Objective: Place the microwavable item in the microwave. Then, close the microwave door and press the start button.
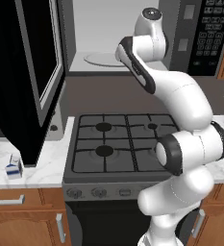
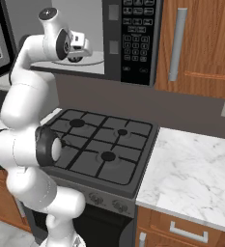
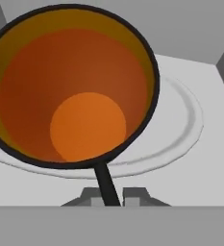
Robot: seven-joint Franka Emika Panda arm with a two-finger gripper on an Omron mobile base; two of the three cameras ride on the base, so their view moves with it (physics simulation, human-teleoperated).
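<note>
One small black cylindrical cup with an orange inside [image 3: 75, 86] sits large at eleven o'clock in the hand view, its dark handle running down from the rim at six o'clock; the tool [image 3: 108, 194] is clenched on that handle. Below the cup lies the round pale turntable [image 3: 180, 129] on the pale grey floor of the wide black microwave [image 1: 207, 38]. In the left base view, the white arm reaches into the open cavity at twelve o'clock, and the wide black microwave door [image 1: 31, 72] with its dark glass window stands swung open at nine o'clock. A small white-and-blue milk carton [image 1: 14, 168] stands on the white marble desk [image 1: 41, 168] beside the black gas stove [image 1: 118, 141].
</note>
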